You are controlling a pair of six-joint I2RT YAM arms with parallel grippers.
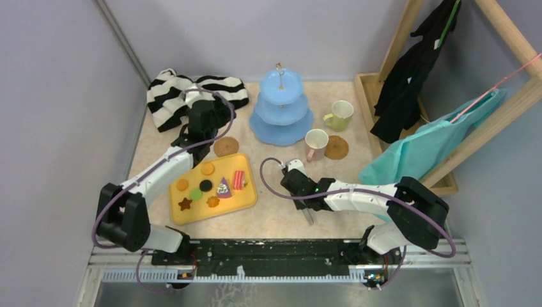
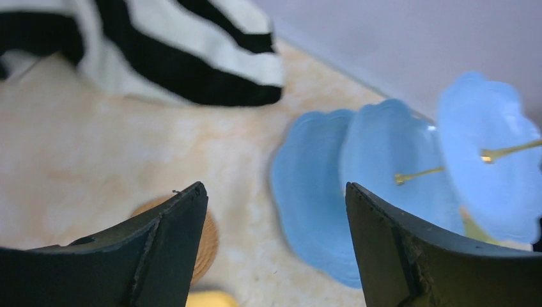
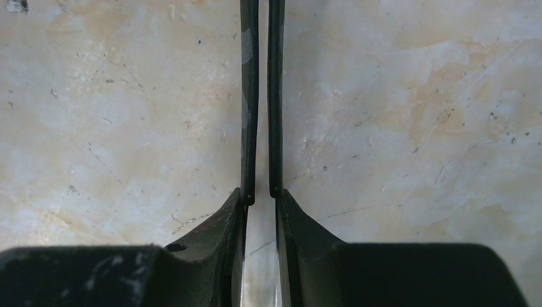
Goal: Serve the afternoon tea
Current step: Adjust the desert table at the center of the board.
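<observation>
Now the left arm's fingers (image 2: 275,192) stand wide apart and empty above a round cork coaster (image 2: 206,240), near the light-blue three-tier stand (image 2: 319,192). The right arm's fingers (image 3: 259,96) sit nearly together over the beige marbled table (image 3: 415,128), holding a pair of tongs.

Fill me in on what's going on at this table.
Tea service is barely begun. The left gripper hangs open and empty near a cork coaster beside the blue three-tier stand, whose tiers look bare. The right gripper is shut on a pair of tongs. The toy cookies sit on the yellow tray.
</observation>
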